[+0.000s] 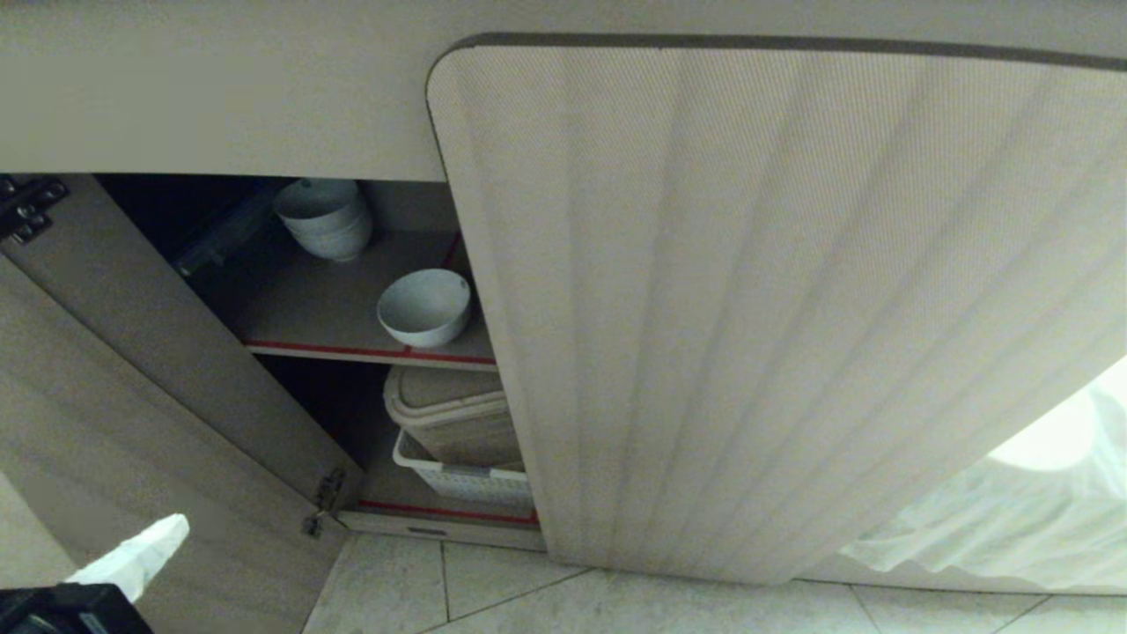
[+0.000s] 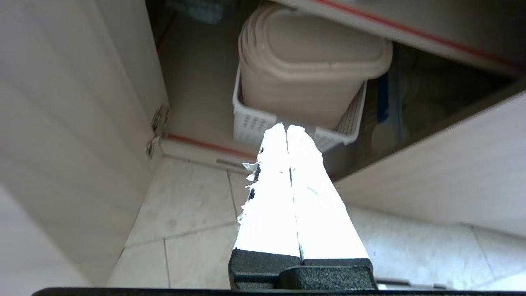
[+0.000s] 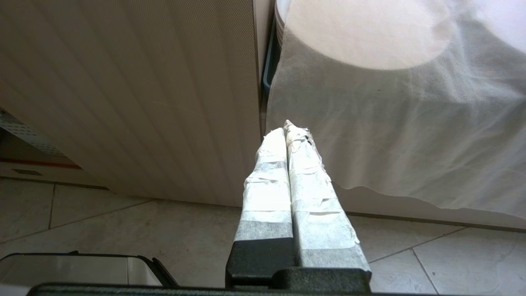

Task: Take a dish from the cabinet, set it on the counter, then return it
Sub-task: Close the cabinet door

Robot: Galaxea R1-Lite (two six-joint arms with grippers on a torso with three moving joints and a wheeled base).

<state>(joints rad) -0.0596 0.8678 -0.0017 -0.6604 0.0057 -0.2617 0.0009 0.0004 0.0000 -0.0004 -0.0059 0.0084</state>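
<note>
A pale fluted cabinet (image 1: 775,308) stands under the counter (image 1: 220,88), its left door (image 1: 132,370) swung open. On the upper shelf (image 1: 326,308) sits a white dish (image 1: 424,306), in front of a stack of bowls (image 1: 324,218). Below, a basket (image 1: 458,475) holds a beige bin (image 1: 453,414). The left pincer (image 2: 286,126), empty and fully closed, hangs low before the opening; the right pincer (image 3: 287,125) is closed too.

- Floor (image 1: 493,599): pale stone tiles with thin dark joints.
- White cloth (image 1: 995,519) hangs just above the floor, brightly lit.
- Shiny bin (image 3: 78,269) stands on the floor.
</note>
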